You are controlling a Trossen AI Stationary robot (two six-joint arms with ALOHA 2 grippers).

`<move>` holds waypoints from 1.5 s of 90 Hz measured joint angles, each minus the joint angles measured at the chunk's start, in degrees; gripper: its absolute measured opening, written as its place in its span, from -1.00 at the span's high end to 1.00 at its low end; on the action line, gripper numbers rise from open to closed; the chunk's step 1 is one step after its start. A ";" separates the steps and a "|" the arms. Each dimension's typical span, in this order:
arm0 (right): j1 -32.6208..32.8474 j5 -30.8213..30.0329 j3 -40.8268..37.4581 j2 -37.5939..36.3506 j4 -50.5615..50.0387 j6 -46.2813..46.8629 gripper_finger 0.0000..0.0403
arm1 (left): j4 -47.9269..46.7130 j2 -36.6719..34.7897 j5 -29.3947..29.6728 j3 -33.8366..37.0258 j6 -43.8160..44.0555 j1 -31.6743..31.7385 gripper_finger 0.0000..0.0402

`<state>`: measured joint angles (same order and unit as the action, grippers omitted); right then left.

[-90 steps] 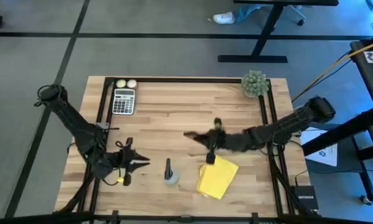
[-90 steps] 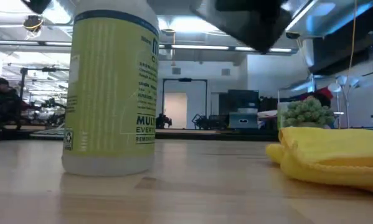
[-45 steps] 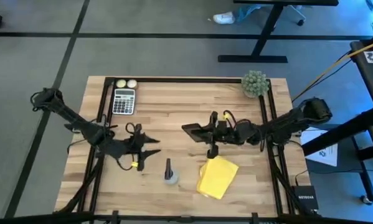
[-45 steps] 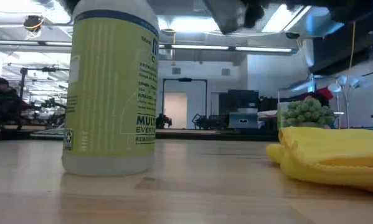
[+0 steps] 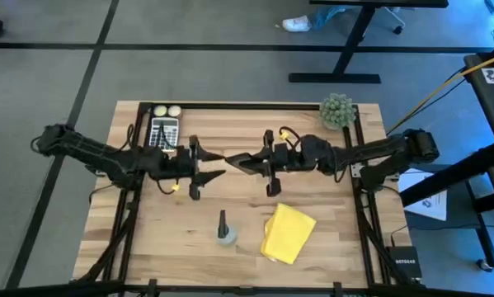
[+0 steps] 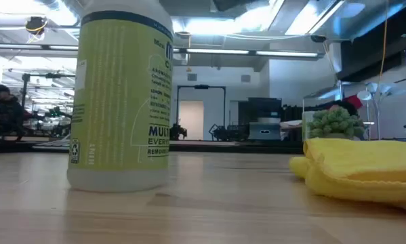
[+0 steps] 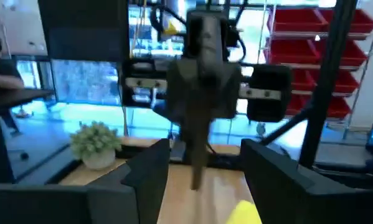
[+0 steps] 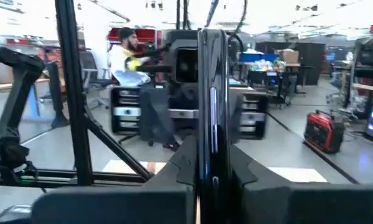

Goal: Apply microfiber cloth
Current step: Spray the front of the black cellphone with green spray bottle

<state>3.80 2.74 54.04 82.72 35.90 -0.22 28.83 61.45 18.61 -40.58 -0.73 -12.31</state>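
Wooden table (image 5: pixel 312 239) is carrying everything, both arms reaching in to meet over its middle. Right gripper (image 5: pixel 245 160) is pinching a black smartphone (image 8: pixel 208 118) edge-on, clamped between its fingers. Left gripper (image 5: pixel 209 166) is facing it, just beside, fingers spread and empty. Microfiber cloth (image 5: pixel 287 233) is lying folded near the front edge, long axis slanting, right of the spray bottle (image 5: pixel 223 227), below the right gripper. Judgement: left gripper is free, so it must close on the smartphone to take it over.
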 joint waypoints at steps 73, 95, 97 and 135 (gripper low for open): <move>-2.08 1.82 -0.04 5.63 6.33 1.01 0.83 | 5.94 3.72 -8.21 0.04 -3.10 7.43 0.92; -3.11 1.35 2.91 0.34 -13.43 1.74 0.52 | 5.85 2.01 -7.64 0.07 -2.50 7.43 0.92; -3.20 1.32 3.91 -0.19 -17.45 1.78 0.48 | 5.73 1.67 -7.64 0.07 -2.47 7.43 0.92; -3.09 -0.61 12.46 1.82 -36.93 0.54 0.13 | 1.16 0.41 -9.24 0.02 -0.68 7.45 0.92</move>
<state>0.71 2.13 66.51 84.55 -1.03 0.32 29.98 61.87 9.36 -40.56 -1.41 -4.86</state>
